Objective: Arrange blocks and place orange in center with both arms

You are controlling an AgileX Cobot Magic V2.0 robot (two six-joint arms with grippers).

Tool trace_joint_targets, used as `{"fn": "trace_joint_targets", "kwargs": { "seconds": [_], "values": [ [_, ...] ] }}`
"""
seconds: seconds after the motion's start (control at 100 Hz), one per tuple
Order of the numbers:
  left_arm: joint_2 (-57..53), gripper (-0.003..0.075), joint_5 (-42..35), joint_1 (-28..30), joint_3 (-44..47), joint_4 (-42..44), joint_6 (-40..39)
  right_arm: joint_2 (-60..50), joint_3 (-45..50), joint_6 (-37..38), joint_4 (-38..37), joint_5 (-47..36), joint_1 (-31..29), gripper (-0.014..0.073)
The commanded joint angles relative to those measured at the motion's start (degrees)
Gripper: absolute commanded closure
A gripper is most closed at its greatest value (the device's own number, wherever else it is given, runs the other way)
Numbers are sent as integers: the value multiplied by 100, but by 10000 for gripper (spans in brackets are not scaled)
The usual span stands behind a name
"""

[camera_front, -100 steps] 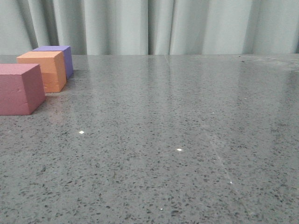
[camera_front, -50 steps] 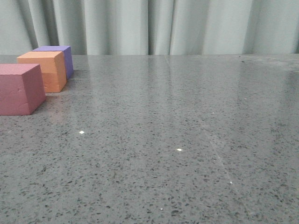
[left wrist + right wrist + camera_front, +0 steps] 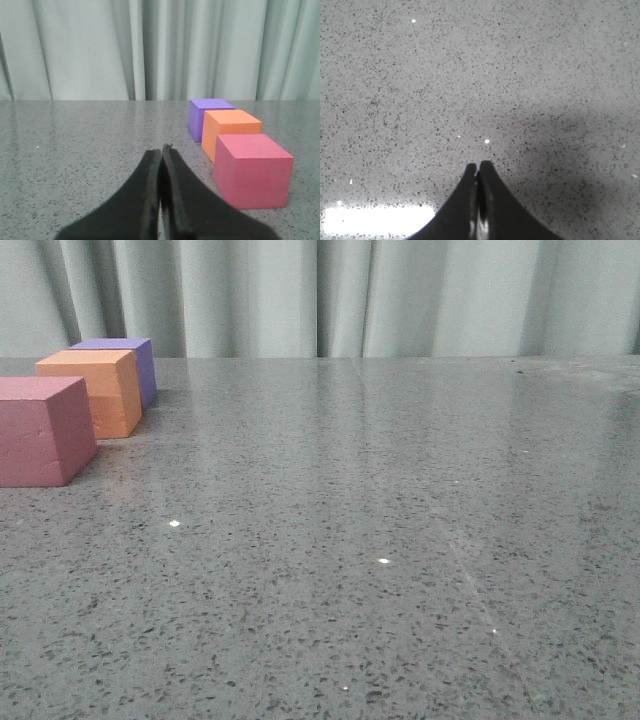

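Note:
Three foam cubes stand in a row at the table's far left in the front view: the pink-red cube point(image 3: 42, 430) nearest, the orange cube point(image 3: 93, 390) in the middle, the purple cube point(image 3: 130, 362) behind. The left wrist view shows the same row: pink-red point(image 3: 252, 170), orange point(image 3: 230, 131), purple point(image 3: 207, 116). My left gripper point(image 3: 161, 150) is shut and empty, apart from the cubes, beside the row. My right gripper point(image 3: 479, 167) is shut and empty above bare tabletop. Neither gripper shows in the front view.
The grey speckled tabletop point(image 3: 380, 540) stretches to the right of the cubes. Pale curtains point(image 3: 330, 295) hang behind the table's far edge. A bright light reflection point(image 3: 375, 220) lies on the table in the right wrist view.

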Motion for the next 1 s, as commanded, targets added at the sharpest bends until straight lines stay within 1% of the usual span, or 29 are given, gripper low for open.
{"fn": "trace_joint_targets", "kwargs": {
  "seconds": [0.0,0.79,0.87,0.99],
  "values": [
    [-189,739,-484,0,324,17,20,-21,-131,-48,-32,-274,7,662],
    [-189,739,-484,0,324,17,20,-122,-120,-48,-32,-280,7,662],
    [-189,739,-484,0,324,17,20,-396,-6,-48,-81,-615,7,662],
    [-189,739,-484,0,324,17,20,-991,445,-48,-86,-1719,7,662]
  ]
}}
